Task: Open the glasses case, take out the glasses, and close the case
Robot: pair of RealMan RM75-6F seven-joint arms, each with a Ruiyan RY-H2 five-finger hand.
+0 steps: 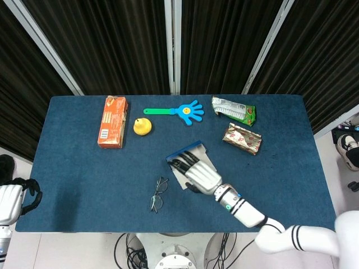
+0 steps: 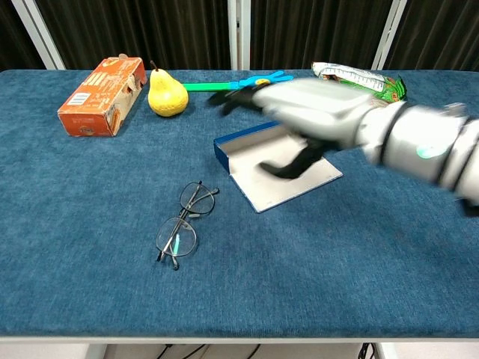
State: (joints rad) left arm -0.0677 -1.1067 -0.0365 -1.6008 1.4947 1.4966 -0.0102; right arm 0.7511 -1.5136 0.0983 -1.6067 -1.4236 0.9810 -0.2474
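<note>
The glasses point(image 1: 157, 194) point(image 2: 184, 223) lie folded on the blue cloth, free of any hand, left of the case. The open glasses case point(image 1: 182, 157) point(image 2: 254, 187) has a blue wall and a pale inner flap lying flat. My right hand point(image 1: 197, 171) point(image 2: 307, 112) hovers over the case with fingers spread and nothing in it, blurred in the chest view. My left hand point(image 1: 23, 193) hangs off the table's left front corner, its dark fingers curled, holding nothing that shows.
An orange carton point(image 1: 112, 121), a yellow pear point(image 1: 142, 126) and a green-and-blue hand-shaped swatter point(image 1: 175, 111) lie along the back. Two snack packets point(image 1: 233, 110) point(image 1: 242, 138) sit at the back right. The table point(image 1: 84, 179) is covered in blue cloth.
</note>
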